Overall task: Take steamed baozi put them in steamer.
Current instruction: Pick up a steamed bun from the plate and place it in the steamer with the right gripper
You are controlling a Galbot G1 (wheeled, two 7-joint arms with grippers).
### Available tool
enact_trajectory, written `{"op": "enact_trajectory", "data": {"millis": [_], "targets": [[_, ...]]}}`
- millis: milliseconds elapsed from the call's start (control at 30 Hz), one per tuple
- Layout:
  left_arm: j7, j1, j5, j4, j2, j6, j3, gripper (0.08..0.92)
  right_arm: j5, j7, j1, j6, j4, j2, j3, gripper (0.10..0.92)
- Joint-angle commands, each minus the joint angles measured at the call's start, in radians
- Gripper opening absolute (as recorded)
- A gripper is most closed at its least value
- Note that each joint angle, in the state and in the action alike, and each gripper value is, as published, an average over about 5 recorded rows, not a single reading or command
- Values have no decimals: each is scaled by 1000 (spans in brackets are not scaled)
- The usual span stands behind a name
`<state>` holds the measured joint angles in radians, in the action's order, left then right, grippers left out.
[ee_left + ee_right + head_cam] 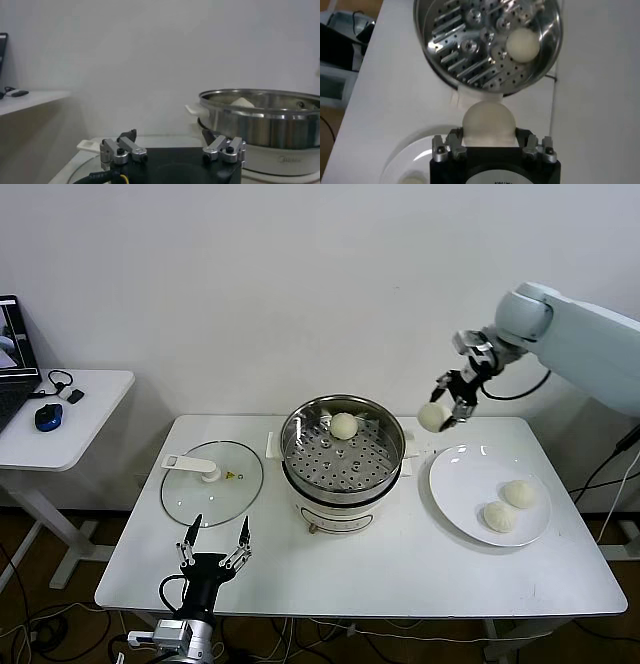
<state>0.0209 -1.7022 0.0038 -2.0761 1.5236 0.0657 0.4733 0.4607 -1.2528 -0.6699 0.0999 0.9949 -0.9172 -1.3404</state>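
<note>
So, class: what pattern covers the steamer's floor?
Rows of small round holes across the shiny steel steamer floor; clearest in the right wrist view.

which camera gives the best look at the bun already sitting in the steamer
The right wrist view: the bun lies fully visible on the perforated floor. The head view shows it smaller; the left wrist view shows only its top.

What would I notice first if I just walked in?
The right gripper up in the air, holding a bun between the plate and the shiny steamer. One bun already sits in the steamer, and two wait on the plate.
</note>
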Motion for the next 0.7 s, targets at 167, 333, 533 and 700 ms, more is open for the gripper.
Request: {"op": "enact_trajectory", "data": {"millis": [167, 333, 533, 700], "targets": [[2, -1, 16, -6, 2, 5, 1, 823, 84, 6, -4, 30, -158, -330, -28, 687], [1, -8, 12, -4, 0, 10, 10, 823, 79, 3, 50, 25, -243, -451, -29, 687], [-3, -17, 4, 1, -2, 18, 23, 823, 76, 0, 101, 21, -304, -538, -34, 687], [-3, -18, 0, 0, -2, 18, 24, 823, 62, 0, 143, 19, -339, -578, -30, 687]]}}
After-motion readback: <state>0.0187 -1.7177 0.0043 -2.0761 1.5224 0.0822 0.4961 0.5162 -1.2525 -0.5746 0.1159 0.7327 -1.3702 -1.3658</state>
